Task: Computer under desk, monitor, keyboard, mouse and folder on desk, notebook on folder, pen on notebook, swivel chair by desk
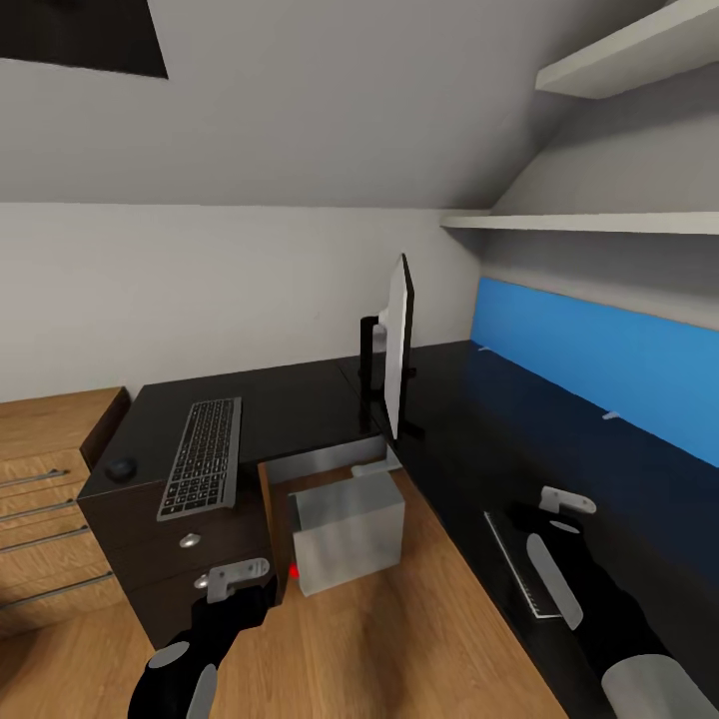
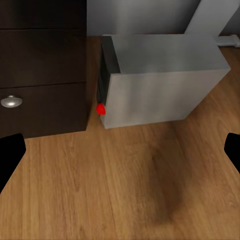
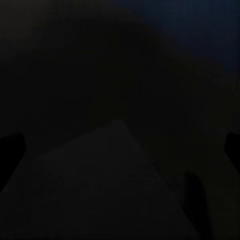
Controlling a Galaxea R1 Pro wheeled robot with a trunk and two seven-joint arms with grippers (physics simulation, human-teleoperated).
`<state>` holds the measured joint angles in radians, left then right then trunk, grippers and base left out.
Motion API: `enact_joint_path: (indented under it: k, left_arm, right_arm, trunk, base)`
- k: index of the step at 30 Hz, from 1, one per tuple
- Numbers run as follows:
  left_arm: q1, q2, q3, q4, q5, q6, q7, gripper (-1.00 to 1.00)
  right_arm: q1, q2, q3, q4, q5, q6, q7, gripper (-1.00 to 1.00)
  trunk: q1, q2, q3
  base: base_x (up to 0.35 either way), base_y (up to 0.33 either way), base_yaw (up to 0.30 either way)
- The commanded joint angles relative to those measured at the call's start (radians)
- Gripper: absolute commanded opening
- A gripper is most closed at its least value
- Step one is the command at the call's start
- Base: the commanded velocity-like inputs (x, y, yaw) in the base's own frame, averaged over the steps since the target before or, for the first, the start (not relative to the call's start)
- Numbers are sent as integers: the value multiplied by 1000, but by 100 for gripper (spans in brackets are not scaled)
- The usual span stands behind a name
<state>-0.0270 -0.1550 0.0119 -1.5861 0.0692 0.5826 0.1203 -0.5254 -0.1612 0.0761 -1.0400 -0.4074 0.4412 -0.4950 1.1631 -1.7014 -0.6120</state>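
One keyboard (image 1: 203, 454), one mouse (image 1: 122, 467), one monitor (image 1: 397, 345); both end effectors spread.

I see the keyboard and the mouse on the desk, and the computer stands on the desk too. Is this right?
Not quite. The keyboard and mouse are on the desk, but the computer stands on the floor under it, as the head view shows.

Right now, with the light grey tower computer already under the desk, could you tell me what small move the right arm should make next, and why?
Probably lower the right gripper onto the thin dark grey notebook and close. It hangs open above that book on the black-topped desk, and the notebook is not yet stacked.
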Motion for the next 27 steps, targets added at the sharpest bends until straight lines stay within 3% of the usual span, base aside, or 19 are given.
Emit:
enact_joint_path:
  k: [1,12,27]
  left_arm:
    - [-1,0,0,-1,8,5,6,100]
    - [-1,0,1,-1,7,5,6,100]
    - [-1,1,1,3,3,0,6,100]
  right_arm:
    - [-1,-1,3,-1,-10,3,-9,100]
    - [-1,-2,1,0,-46,6,-8,100]
    - [-1,-2,2,-1,-56,7,-9,100]
  trunk:
    - [0,-1,-1]
    - [0,-1,-1]
    - [0,-1,-1]
  base:
    - [0,0,0]
    - [0,0,0]
    - [-1,0,0]
